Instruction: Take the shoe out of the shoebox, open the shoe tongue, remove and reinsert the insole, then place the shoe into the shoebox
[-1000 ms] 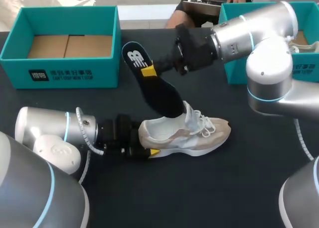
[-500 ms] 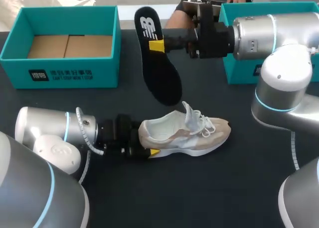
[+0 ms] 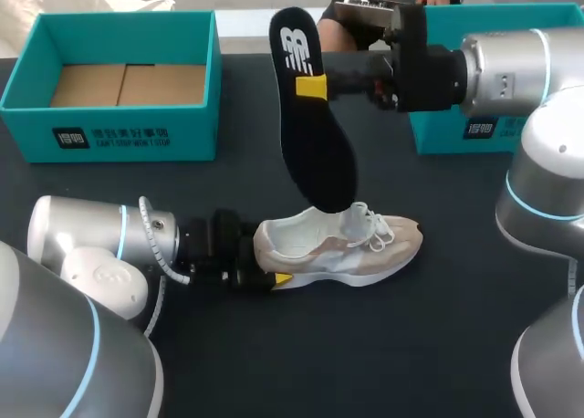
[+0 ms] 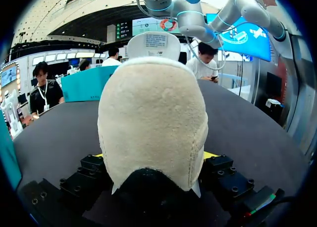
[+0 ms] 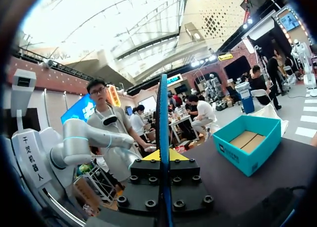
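A beige and white shoe (image 3: 356, 249) lies on its sole on the black table, toe to the right. My left gripper (image 3: 260, 267) holds its heel; in the left wrist view the heel (image 4: 151, 123) fills the space between the widely spread fingers, which press on both sides. My right gripper (image 3: 310, 87) is shut on a black insole (image 3: 315, 135) near its heel end. The insole hangs in the air, toe end down, just above the shoe's tongue. Seen from the right wrist, the insole (image 5: 163, 138) stands edge-on between the yellow tips.
An open teal shoebox (image 3: 119, 71) with a cardboard floor stands at the back left, also seen as the teal box (image 5: 247, 142) in the right wrist view. A second teal box (image 3: 438, 126) stands at the back right behind my right arm.
My right gripper has lifted the insole up out of the shoe and carried it to the right, turning it more upright. The left gripper and the shoe have stayed put.
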Motion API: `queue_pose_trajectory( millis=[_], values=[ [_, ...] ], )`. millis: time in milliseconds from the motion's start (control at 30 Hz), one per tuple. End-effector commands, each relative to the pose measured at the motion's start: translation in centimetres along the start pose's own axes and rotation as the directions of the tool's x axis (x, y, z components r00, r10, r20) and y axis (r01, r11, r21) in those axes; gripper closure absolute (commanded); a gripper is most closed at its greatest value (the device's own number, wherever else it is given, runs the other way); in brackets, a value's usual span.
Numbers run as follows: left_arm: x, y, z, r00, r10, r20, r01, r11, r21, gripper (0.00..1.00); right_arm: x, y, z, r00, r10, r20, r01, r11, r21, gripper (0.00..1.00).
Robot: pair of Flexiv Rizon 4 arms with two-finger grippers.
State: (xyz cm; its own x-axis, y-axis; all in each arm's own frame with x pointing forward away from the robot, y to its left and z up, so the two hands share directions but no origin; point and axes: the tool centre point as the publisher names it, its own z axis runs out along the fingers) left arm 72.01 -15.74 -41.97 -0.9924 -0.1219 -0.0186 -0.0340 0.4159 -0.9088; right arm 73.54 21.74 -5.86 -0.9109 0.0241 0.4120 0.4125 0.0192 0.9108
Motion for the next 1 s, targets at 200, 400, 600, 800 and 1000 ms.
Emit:
queue_pose_trajectory(
  millis=[200,400,600,800,1000],
  values=[
    [0.0,0.1,0.0,1.000,0.000,-0.001,0.000,1.000,-0.003,1.00,0.2,0.0,-0.3,1.000,0.000,0.003,0.000,1.000,0.001,1.00],
    [0.0,0.1,0.0,1.000,0.000,-0.001,0.000,1.000,-0.003,1.00,0.2,-0.1,-0.6,0.998,0.059,0.003,-0.058,0.998,-0.035,1.00],
    [0.0,0.1,0.0,1.000,0.000,-0.001,0.000,1.000,-0.003,1.00,0.9,-0.6,-1.3,0.976,0.218,-0.002,-0.218,0.973,-0.082,1.00],
    [0.0,0.1,0.0,1.000,0.000,-0.001,0.000,1.000,-0.003,1.00,3.2,-1.8,-1.6,0.960,0.279,-0.015,-0.279,0.953,-0.119,1.00],
    [0.0,0.1,0.0,1.000,0.000,-0.001,0.000,1.000,-0.003,1.00,5.5,-1.9,-1.5,0.956,0.294,-0.013,-0.294,0.951,-0.096,1.00]
  ],
)
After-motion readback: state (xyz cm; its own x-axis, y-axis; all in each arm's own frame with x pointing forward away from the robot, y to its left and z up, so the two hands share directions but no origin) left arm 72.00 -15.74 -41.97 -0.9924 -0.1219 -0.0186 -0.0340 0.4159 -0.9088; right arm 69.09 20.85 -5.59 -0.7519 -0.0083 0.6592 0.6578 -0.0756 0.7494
